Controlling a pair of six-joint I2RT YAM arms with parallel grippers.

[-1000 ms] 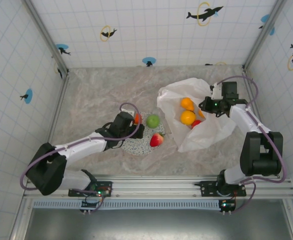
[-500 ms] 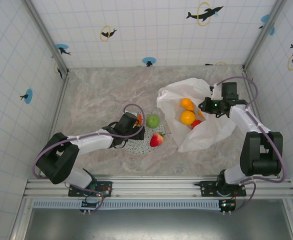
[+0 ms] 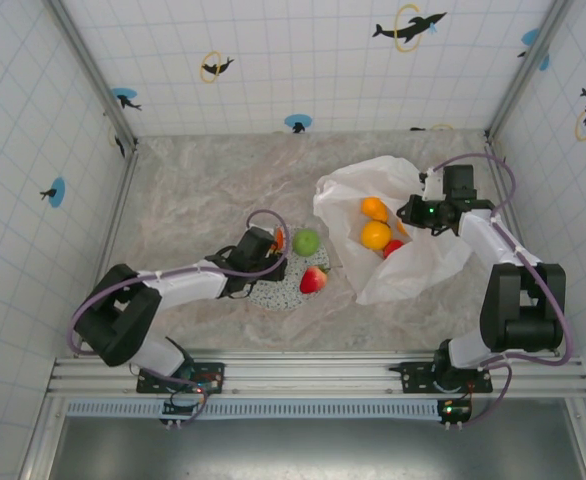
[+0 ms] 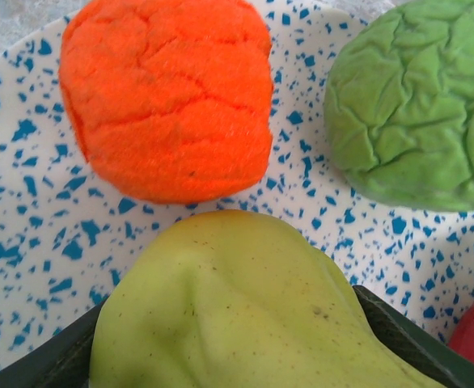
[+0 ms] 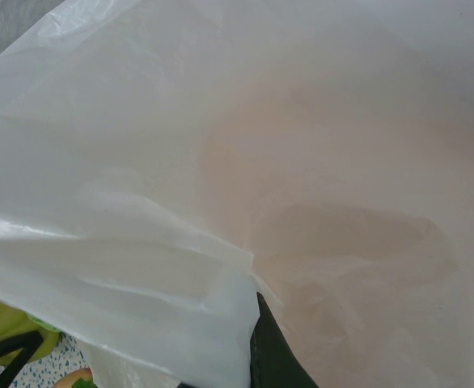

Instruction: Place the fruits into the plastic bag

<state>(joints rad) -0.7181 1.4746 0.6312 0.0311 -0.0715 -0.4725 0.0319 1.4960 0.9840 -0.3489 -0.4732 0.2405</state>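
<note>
Clasping, seen from the wrist, one yellow-green fruit [image 4: 237, 315] in left gripper [image 3: 269, 246], one orange fruit [image 4: 168, 97] ahead; pinching plastic bag [image 5: 318, 162] in right gripper [image 3: 410, 212].

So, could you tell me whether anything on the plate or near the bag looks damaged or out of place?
Nothing is spilled. The orange fruit and the green fruit on the plate have creased, cracked-looking skins, like crumpled soft material rather than real peel. The bag lies slumped and crinkled.
</note>
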